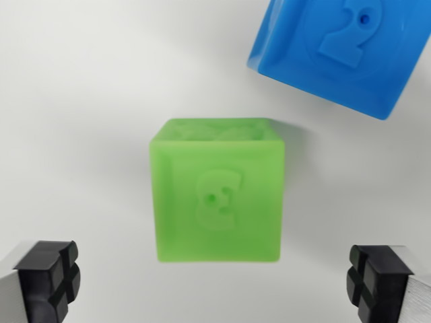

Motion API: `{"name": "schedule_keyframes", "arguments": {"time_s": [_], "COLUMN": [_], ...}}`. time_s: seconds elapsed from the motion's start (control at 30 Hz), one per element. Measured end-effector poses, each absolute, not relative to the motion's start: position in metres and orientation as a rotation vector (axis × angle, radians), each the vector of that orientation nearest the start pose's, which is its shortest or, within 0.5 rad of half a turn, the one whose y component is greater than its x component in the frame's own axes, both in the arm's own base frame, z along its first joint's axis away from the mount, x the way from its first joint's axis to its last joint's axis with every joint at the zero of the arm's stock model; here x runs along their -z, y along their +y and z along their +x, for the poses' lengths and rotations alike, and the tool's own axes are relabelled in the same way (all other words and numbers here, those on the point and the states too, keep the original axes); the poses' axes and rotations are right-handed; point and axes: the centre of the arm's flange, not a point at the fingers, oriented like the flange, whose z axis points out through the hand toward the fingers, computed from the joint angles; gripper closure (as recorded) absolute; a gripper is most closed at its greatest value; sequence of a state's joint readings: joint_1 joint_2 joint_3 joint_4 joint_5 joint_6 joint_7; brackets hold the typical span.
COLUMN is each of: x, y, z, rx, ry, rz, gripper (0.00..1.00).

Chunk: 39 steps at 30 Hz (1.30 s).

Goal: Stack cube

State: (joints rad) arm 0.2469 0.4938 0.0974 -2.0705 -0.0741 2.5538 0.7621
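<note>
Hand (215,282): fingers apart, nothing between them, black pads (50,279) at the lower corners of the wrist view. Green cube (217,194): on the white desk (74,101), centred between the pads but above them in the frame, not yet enclosed; raised numeral on its facing side. Blue cube (340,47): upper right of the wrist view, rotated, near the green one but apart from it. Risks, as judged: closing before the pads straddle the green cube would grip air or clip its edge and skew it; a drifting approach could knock the blue cube.
</note>
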Motion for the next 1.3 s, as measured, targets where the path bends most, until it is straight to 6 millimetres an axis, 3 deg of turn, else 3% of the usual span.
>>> {"name": "schedule_keyframes", "arguments": {"time_s": [0.47,0.93,0.97,1.3], "x": [-0.138,-0.116,-0.115,-0.115], "y": [0.200,0.200,0.200,0.200], "z": [0.553,0.553,0.553,0.553], "rx": [-0.013,-0.011,-0.011,-0.009], "ry": [0.571,0.571,0.571,0.571], "rz": [-3.088,-3.089,-3.089,-3.088], "gripper": [0.00,0.00,1.00,1.00]}}
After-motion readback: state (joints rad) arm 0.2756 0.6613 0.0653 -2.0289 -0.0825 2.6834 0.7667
